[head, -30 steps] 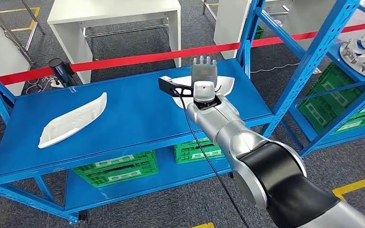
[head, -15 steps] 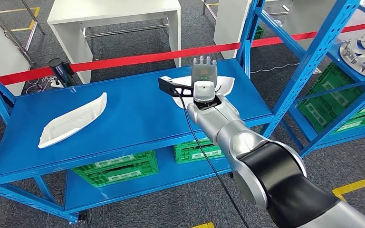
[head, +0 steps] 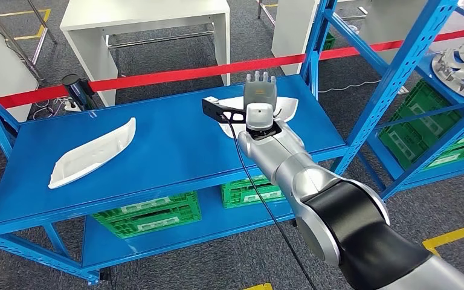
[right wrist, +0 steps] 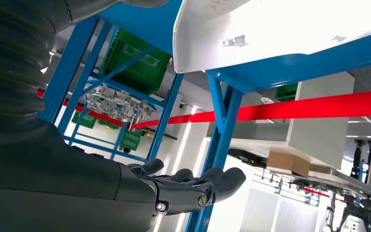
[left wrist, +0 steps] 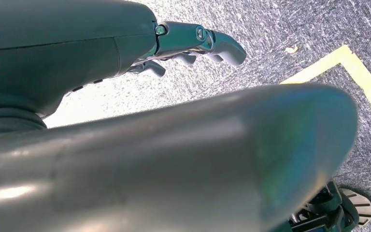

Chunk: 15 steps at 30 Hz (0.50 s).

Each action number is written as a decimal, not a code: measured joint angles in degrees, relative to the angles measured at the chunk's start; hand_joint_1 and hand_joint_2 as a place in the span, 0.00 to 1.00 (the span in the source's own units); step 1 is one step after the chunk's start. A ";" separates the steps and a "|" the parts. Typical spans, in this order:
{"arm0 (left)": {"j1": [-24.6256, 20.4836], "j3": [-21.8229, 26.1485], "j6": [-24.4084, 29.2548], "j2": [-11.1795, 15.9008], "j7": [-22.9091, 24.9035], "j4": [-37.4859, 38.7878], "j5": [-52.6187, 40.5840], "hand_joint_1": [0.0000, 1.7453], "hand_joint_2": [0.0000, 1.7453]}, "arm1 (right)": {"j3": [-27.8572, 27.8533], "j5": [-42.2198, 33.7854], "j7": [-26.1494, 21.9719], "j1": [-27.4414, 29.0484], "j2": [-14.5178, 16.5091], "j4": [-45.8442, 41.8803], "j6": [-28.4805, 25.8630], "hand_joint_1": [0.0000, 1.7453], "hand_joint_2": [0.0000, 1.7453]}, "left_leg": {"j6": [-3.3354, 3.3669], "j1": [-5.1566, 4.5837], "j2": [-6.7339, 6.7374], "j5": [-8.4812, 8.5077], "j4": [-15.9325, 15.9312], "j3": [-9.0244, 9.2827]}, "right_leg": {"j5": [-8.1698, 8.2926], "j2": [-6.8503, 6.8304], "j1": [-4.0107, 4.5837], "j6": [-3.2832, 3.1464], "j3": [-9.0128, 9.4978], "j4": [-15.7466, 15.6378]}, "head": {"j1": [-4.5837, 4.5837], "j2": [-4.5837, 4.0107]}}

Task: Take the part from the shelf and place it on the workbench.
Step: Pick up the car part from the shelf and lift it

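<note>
Part (head: 285, 107): smooth white curved shell on blue metal shelf (head: 169, 145). Right hand (head: 260, 90) above it, fingers (right wrist: 207, 181) slightly spread, holding nothing.

Two parts on shelf (head: 169, 145) top level: one part (head: 93, 152) at 9 o'clock, other part (head: 284, 107) at 2 o'clock beneath right robot hand (head: 259, 90). Crates (head: 148, 214) on lower level.
</note>
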 joint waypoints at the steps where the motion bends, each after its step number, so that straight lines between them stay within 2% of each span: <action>1: 0.00 0.00 0.00 0.00 0.00 0.00 0.00 0.00 0.00 | 0.00 0.00 0.00 0.00 0.00 0.00 0.00 0.00 1.00 | 0.00 0.00 0.00 0.00 0.00 0.00 | 0.00 0.00 0.00 0.00 0.00 0.00 | 0.00 0.00; 15: -0.10 0.00 0.00 0.00 0.01 0.00 -0.20 0.00 0.00 | 0.00 0.00 0.07 0.00 -0.05 0.00 0.00 0.00 1.00 | 0.00 0.00 0.00 0.00 0.00 0.01 | 0.00 0.00 0.00 0.00 0.00 0.00 | 0.00 0.00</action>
